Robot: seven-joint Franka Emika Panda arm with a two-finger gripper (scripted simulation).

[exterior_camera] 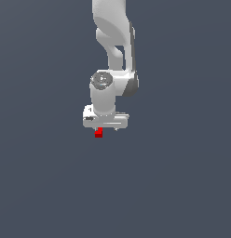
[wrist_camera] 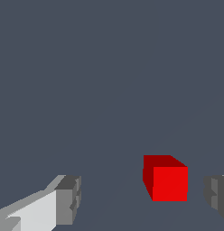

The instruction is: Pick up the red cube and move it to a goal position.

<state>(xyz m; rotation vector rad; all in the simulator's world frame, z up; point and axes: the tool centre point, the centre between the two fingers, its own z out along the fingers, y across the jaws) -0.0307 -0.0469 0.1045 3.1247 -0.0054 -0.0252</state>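
Jaws apart, matte red cube (wrist_camera: 170,183) between grey ridged pads (wrist_camera: 68,200)

No readable text, labels, brands or nos. in the wrist view; small dark marks on the gripper body and round wrist joint in the exterior view.

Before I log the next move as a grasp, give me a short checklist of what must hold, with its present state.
1. Jaws open: ok. In the wrist view the gripper has one finger on each side, with a wide gap.
2. The red cube sits between the fingers: ok, though off centre, nearer one finger.
3. Fingers free of the cube: ok, a gap shows on both sides.
4. Gripper low enough to close on the cube: cannot tell. In the exterior view the cube shows just below the gripper body.
5. Cube upright and flat: ok.
6. Goal position marked: cannot tell, no marker shows.
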